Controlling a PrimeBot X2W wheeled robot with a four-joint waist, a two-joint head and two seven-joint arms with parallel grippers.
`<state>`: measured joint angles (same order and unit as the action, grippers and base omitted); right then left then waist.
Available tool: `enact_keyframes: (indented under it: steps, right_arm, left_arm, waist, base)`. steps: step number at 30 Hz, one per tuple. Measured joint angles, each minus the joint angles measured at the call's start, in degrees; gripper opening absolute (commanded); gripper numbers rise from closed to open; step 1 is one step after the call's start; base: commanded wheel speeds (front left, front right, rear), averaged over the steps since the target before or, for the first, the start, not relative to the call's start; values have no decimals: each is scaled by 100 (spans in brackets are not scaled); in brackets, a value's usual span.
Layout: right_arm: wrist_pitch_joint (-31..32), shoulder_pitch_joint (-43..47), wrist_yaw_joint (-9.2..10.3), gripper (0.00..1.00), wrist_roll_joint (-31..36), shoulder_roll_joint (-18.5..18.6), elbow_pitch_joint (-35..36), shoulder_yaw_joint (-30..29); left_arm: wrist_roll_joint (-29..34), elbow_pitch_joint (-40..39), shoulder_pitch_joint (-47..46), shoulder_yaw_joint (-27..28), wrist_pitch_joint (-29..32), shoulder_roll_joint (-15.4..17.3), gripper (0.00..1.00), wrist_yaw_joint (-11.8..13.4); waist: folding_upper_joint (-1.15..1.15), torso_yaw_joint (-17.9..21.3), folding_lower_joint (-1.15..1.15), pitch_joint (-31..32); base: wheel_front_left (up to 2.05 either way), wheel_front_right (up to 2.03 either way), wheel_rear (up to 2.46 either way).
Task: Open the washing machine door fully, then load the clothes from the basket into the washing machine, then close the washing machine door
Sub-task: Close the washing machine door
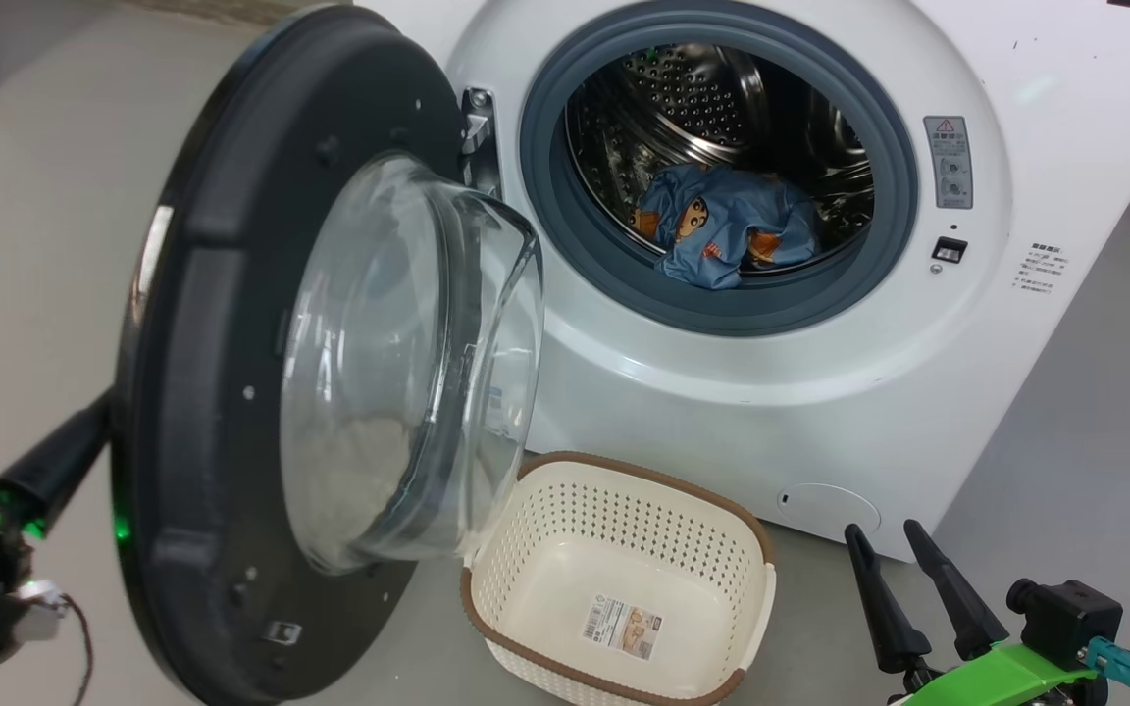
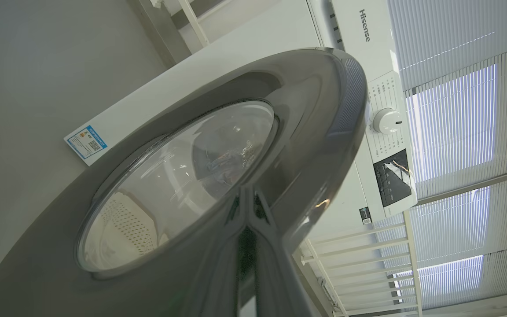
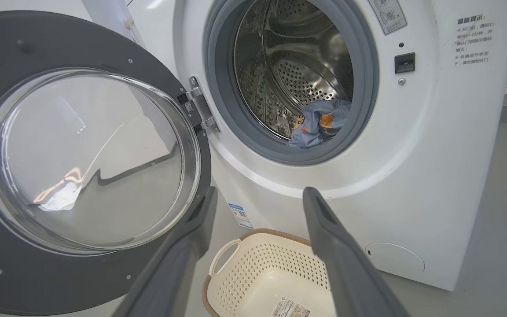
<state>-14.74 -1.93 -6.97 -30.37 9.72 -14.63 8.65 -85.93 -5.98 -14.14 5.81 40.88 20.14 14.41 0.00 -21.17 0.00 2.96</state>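
door (image 1: pixel 212 294) open; left tool (image 1: pixel 94 422) together against its outer face; right tool (image 1: pixel 884 534) apart

We're in a laundry corner of a plain indoor room, folks: a big white front-loading washing machine (image 1: pixel 820 412) fills the head view from twelve round to three o'clock. It stands straight on a bare grey floor (image 1: pixel 25 245), with a perforated basket (image 1: pixel 624 469) before it at six o'clock and clothes (image 1: pixel 722 235) lying in the drum. Over in the left wrist view, tall windows covered by pale slatted blinds (image 2: pixel 456 123) run behind the machine at three o'clock, with a white railed rack (image 2: pixel 412 259) at five, so it reads as a sparse utility space.
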Motion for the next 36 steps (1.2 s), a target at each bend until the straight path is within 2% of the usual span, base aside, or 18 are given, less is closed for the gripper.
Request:
enact_keyframes:
  steps: [17,36]
  right_arm:
    - [0,-1,0,100,-5,-29,-13,-8]
    - [0,-1,0,100,0,-18,-11,-29]
  left_arm:
    - [5,-523,70,-535,192,-215,0,104]
    - [63,-532,67,-817,189,-431,0,46]
  waist:
    - [0,338,0,-19]
    - [0,1272,0,42]
  base:
    - [0,0,0]
    - [0,0,0]
